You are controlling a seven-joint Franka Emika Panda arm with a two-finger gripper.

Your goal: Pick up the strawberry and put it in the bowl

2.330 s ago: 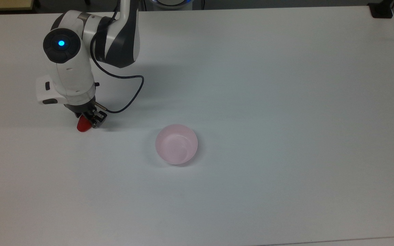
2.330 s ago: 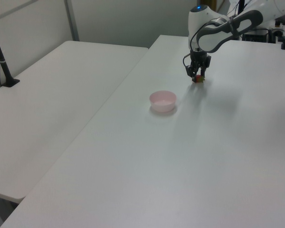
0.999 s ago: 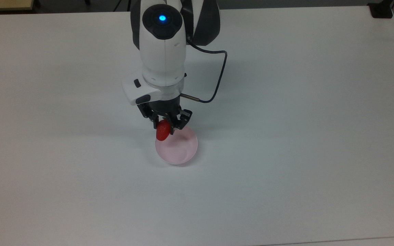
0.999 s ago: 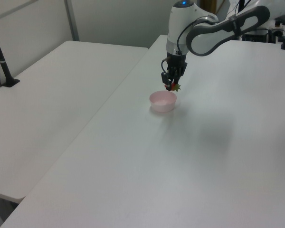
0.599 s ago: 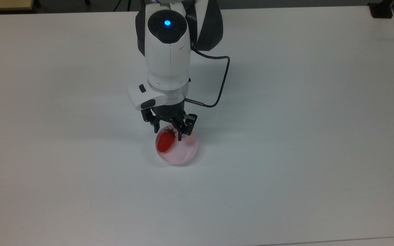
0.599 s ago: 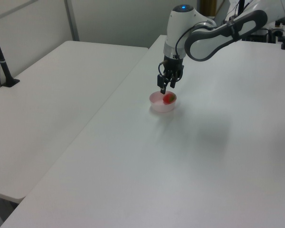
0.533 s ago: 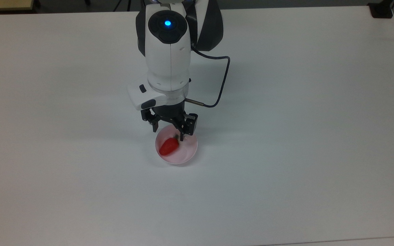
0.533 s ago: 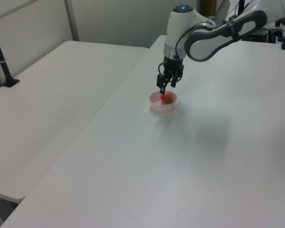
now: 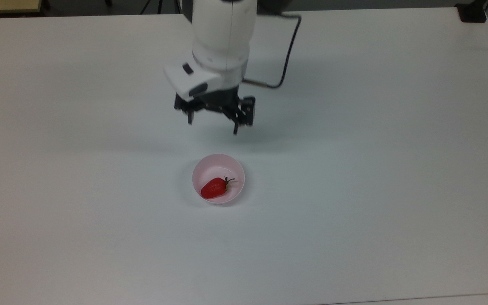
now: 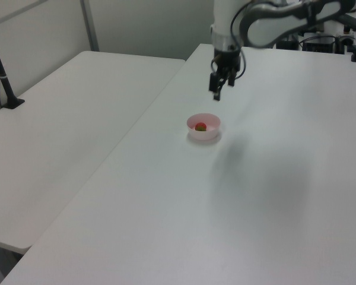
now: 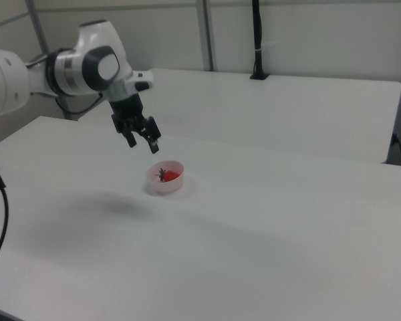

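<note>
Gripper (image 9: 213, 123) hangs with its jaws spread and empty above the table, the strawberry (image 9: 214, 188) lying in the bowl (image 9: 235, 169), so only a careless downward sweep might tip that light bowl

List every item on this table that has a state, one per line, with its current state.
Small glossy red strawberry with a dark green stem: lying on its side inside the bowl, released.
Small round pale pink plastic bowl: upright on the table, holding the strawberry.
Black two-finger pincer: open, empty, raised clear above the table beyond the bowl.
White table: carries the bowl.
</note>
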